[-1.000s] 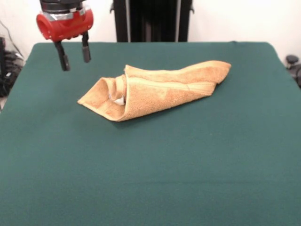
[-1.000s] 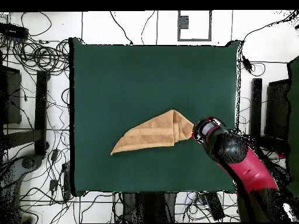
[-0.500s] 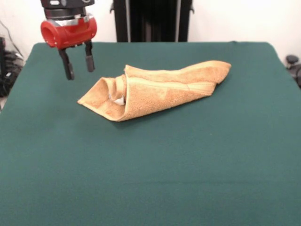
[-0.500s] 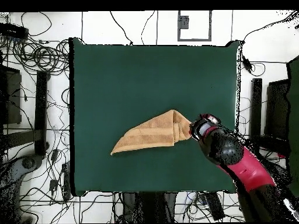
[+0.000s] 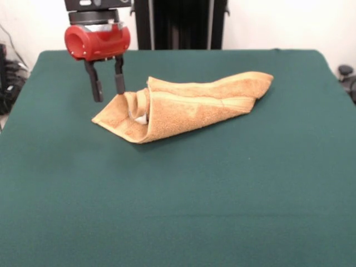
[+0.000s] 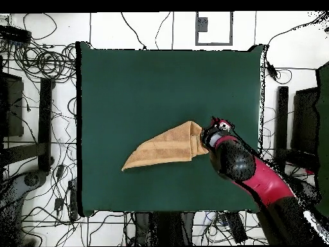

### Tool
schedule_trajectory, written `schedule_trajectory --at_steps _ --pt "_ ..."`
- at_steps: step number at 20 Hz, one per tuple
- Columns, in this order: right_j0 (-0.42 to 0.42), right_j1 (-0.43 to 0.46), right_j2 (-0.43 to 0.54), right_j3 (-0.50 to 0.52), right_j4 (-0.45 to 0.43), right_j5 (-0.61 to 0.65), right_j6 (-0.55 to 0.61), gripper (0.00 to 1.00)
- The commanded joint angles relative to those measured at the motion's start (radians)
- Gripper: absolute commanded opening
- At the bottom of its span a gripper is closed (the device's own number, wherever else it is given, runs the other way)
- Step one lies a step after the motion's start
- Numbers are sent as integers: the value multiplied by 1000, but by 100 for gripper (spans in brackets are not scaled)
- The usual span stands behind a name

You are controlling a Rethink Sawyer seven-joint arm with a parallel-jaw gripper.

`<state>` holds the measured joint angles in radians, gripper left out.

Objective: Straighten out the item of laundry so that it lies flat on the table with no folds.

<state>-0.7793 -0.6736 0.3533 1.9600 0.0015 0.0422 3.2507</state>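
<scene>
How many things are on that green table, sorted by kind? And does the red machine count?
Towels: 1, a tan-orange towel lying folded over itself on the table.
Robot claws: 1, the red-and-black claw, hanging open at the towel's wide end, not resting on the table.
Total: 2.

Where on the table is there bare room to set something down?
Bare green table on all sides of the folded towel, widest between the towel and the front view's near edge. Crowded only at the towel's wide end, where the open gripper hangs.

One towel (image 5: 183, 105), one table (image 5: 222, 194), one gripper (image 5: 108, 88)
</scene>
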Motion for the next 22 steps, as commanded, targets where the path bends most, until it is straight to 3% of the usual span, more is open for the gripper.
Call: schedule_trajectory --at_steps 1,3,10,22 --pt "15 86 141 93 -34 -83 35 100" --pt "35 95 122 79 -37 -71 28 100" --pt "211 121 -129 -51 -108 254 -156 100" --pt "290 134 -211 -129 -219 398 -108 100"
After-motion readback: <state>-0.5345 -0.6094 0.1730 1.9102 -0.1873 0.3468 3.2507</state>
